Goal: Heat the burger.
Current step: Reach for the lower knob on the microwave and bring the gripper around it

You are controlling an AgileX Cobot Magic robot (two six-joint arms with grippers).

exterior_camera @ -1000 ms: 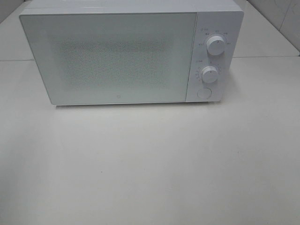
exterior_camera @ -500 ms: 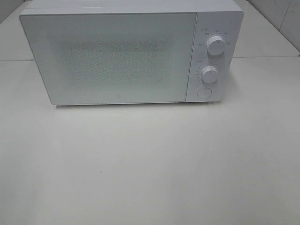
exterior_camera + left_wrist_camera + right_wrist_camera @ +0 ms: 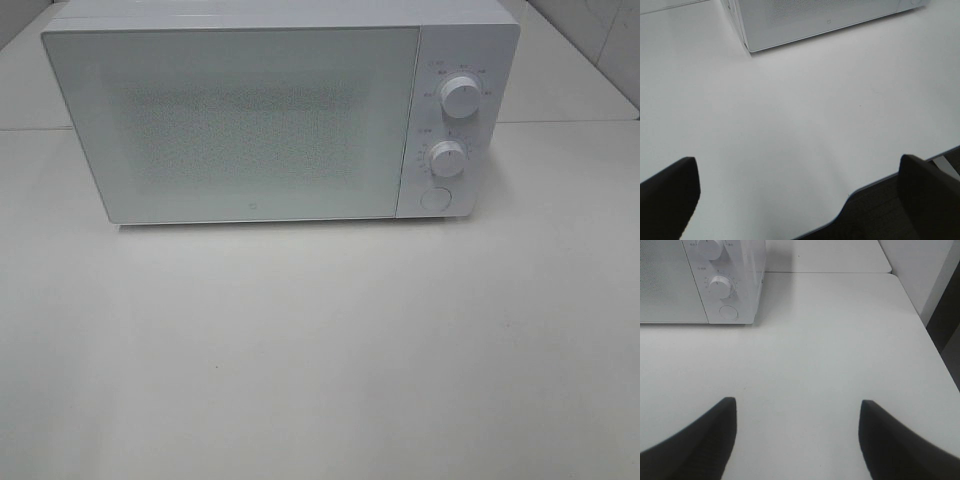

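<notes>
Two sets of fingers are held wide and empty over the tabletop (image 3: 320, 350): the left fingers (image 3: 670, 195) and the right fingers (image 3: 700, 440). The burger is seen in no view. Whether it lies behind the shut door (image 3: 235, 125) of the microwave (image 3: 470, 40), at the top of the frame, cannot be told. Risk: if the upper dial (image 3: 460, 97) is turned with the oven unloaded, nothing is heated.
</notes>
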